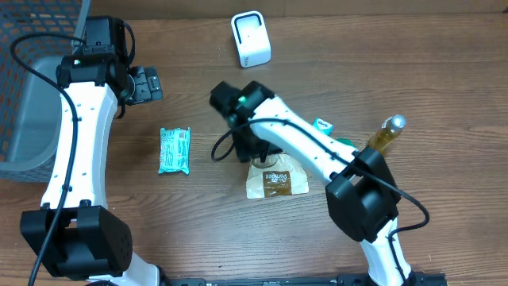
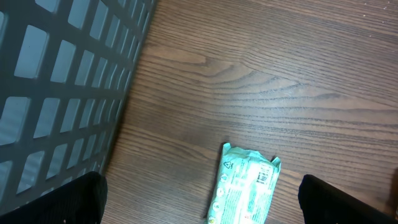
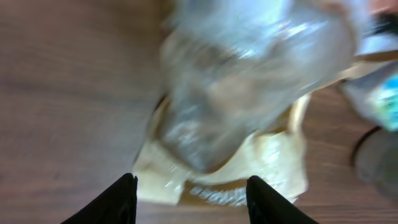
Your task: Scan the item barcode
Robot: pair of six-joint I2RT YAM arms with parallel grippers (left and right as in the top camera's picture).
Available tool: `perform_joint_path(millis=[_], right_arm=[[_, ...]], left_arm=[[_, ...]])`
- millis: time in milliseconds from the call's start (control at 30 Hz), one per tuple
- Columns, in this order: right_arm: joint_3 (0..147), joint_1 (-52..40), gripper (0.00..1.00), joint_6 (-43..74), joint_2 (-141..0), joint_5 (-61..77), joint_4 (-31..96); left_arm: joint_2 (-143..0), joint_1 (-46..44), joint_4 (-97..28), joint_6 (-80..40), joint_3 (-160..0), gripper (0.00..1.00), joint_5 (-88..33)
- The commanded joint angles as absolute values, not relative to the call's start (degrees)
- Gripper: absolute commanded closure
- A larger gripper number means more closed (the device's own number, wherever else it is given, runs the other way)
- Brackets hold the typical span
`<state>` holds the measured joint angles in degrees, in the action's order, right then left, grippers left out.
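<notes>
Right end effector (image 3: 191, 180): fingers parted, nothing clamped that we can see. The bag (image 1: 275, 181) lies flat on the surface (image 1: 413, 56), right at the tips and running away from them. The wrist view is blurred, so we can't read any barcode. The right arm is clearly the nearer one. Just past the bag sit a green item (image 1: 324, 125) and a bottle (image 1: 386, 133), close enough to bump on a grasp. Left end effector (image 1: 149, 83): wide open, empty, well apart from the bag, with the packet (image 1: 175, 151) near it and the basket (image 1: 32, 71) beside. The scanner (image 1: 252, 38) is farthest, behind the right wrist. We judge the way there unobstructed.
</notes>
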<state>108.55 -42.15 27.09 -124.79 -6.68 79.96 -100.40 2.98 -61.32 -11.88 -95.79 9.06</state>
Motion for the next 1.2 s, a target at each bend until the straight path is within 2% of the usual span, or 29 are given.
perform_joint_path(millis=[0, 233, 567, 767, 933, 1167], right_arm=[[109.0, -38.6, 0.44, 28.8, -124.4, -9.4, 79.3], [107.0, -34.5, 0.39, 30.2, -124.4, -8.7, 75.9], [100.3, -34.0, 0.31, 30.2, -124.4, -7.0, 66.8], [98.8, -34.1, 0.30, 28.7, -124.4, -2.5, 60.2], [98.7, -34.1, 0.30, 18.5, -124.4, 7.8, 55.7], [103.4, -34.1, 0.30, 18.5, -124.1, 7.7, 60.0]], left_arm=[[-100.0, 2.6, -61.3, -11.8, -96.8, 0.00, 9.4], [-100.0, 2.6, -61.3, -11.8, -96.8, 0.01, 9.4], [-100.0, 2.6, -61.3, -11.8, -96.8, 0.00, 9.4], [-100.0, 2.6, -61.3, -11.8, -96.8, 0.00, 9.4], [-100.0, 2.6, -61.3, -11.8, -96.8, 0.00, 9.4], [-100.0, 2.6, -61.3, -11.8, -96.8, 0.01, 9.4]])
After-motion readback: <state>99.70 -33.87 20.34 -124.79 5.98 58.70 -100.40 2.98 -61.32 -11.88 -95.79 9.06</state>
